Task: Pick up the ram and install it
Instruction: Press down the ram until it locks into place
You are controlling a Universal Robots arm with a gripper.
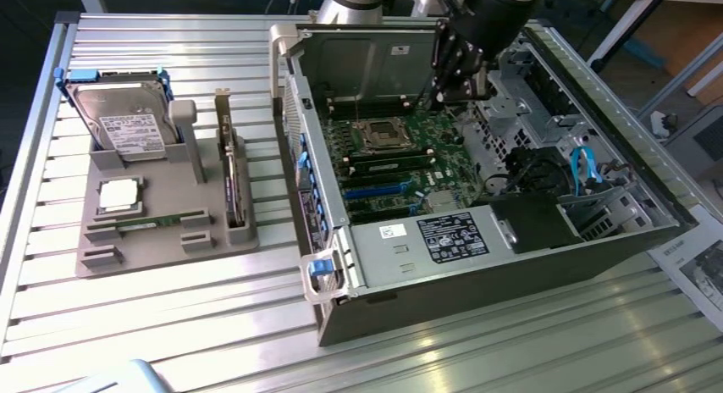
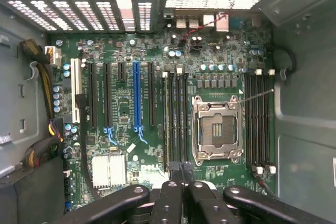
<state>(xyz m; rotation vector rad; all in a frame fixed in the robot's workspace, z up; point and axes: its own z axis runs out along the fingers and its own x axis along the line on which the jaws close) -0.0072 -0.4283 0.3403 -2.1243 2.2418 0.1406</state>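
Over the open computer case (image 1: 475,266) the hand (image 2: 180,167) hovers, fingers pinched together with nothing between them. Directly beneath, the ram (image 2: 167,121) stands seated in its motherboard (image 2: 126,108) slot (just beside the empty CPU socket (image 2: 217,129)), the green stick running alongside the black slots.

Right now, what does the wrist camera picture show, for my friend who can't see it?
The shut gripper hangs over a green motherboard inside an open computer case, its fingertips by the memory slots beside the empty CPU socket.
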